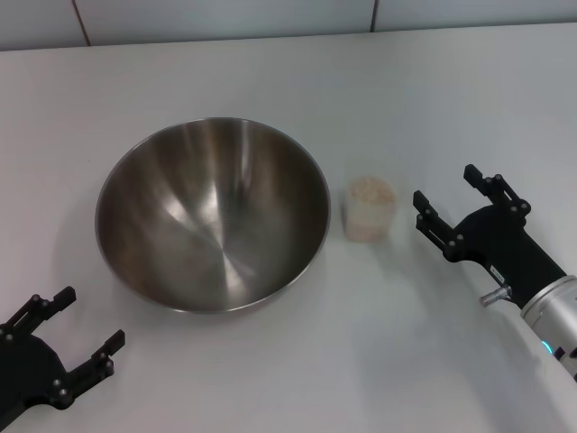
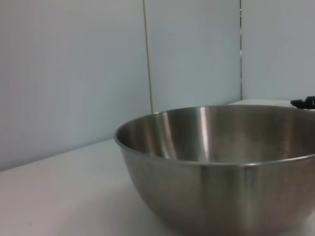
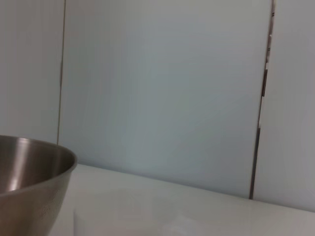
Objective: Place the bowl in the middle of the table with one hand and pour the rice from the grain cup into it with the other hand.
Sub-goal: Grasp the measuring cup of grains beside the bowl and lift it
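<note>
- The right gripper (image 1: 448,205) has its two fingers spread wide and empty, the opening turned toward the grain cup (image 1: 369,208); it sits near the cup, not touching, which reads as a line-up for grasping it from the side.
- The left gripper (image 1: 70,320) also has its fingers spread and holds nothing. It lies at the near left corner of the table (image 1: 270,72), just off the steel bowl's near-left rim, apart from it.
- The grain cup stands upright just right of the steel bowl (image 1: 213,213), a narrow strip of table between them. The rice (image 1: 370,190) fills it close to the brim, so a level carry looks wise before any tipping.
- The steel bowl rests upright on the table, about mid-depth and a little left of centre, its inside bare of rice. Whether it counts as centred already is a judgement; the left wrist view shows its wall (image 2: 221,182) close ahead.
- The right wrist view catches the bowl's rim (image 3: 34,167) at one edge and a faint translucent shape low down, probably the cup.
</note>
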You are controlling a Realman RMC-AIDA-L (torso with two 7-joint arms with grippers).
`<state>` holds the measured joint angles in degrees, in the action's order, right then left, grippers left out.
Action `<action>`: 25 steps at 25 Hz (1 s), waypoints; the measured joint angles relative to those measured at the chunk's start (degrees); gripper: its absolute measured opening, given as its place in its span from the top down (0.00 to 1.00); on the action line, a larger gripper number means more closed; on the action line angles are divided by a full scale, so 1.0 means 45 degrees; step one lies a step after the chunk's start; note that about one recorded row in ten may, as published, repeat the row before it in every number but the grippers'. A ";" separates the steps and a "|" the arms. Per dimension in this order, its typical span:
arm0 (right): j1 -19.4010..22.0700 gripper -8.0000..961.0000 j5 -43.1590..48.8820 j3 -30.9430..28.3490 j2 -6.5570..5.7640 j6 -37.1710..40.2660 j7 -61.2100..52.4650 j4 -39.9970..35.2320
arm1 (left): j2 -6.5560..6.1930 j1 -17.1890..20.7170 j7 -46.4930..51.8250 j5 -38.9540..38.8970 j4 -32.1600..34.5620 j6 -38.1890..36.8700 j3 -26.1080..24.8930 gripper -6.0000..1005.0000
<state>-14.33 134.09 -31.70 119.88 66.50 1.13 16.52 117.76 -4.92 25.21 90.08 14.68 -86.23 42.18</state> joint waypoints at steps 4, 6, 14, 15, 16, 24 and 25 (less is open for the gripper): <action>-0.0084 0.21 -0.0016 -0.0005 0.0000 -0.0088 -0.0005 0.0002 | 0.0011 0.0000 -0.0013 0.0000 -0.0031 -0.0012 -0.0011 0.17; -0.0098 0.21 -0.0016 -0.0006 -0.0001 -0.0086 -0.0008 0.0010 | 0.0022 0.0000 -0.0038 0.0000 -0.0038 -0.0018 0.0001 0.17; -0.0265 0.21 -0.0290 -0.0007 0.0000 -0.0209 0.0007 0.0018 | 0.0040 -0.0014 0.0023 0.0000 -0.0006 -0.0038 0.0011 0.17; -0.0287 0.21 -0.0336 -0.0007 0.0000 -0.0225 0.0008 0.0003 | 0.0041 -0.0013 0.0022 0.0000 -0.0003 -0.0038 0.0006 0.17; -0.0287 0.21 -0.0336 -0.0007 0.0000 -0.0225 0.0008 0.0003 | 0.0041 -0.0013 0.0022 0.0000 -0.0003 -0.0038 0.0006 0.17; -0.0515 0.21 -0.0339 -0.0007 0.0000 -0.0300 0.0030 -0.0050 | 0.0042 -0.0006 0.0023 0.0000 0.0000 -0.0038 0.0016 0.17; -0.0587 0.21 -0.0339 -0.0006 0.0000 -0.0370 0.0057 -0.0051 | 0.0041 -0.0020 0.0019 0.0000 -0.0001 -0.0045 0.0021 0.17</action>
<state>-16.97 132.57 -31.73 119.88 64.83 1.39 16.30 117.95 -5.01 25.29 90.08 14.67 -86.43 42.27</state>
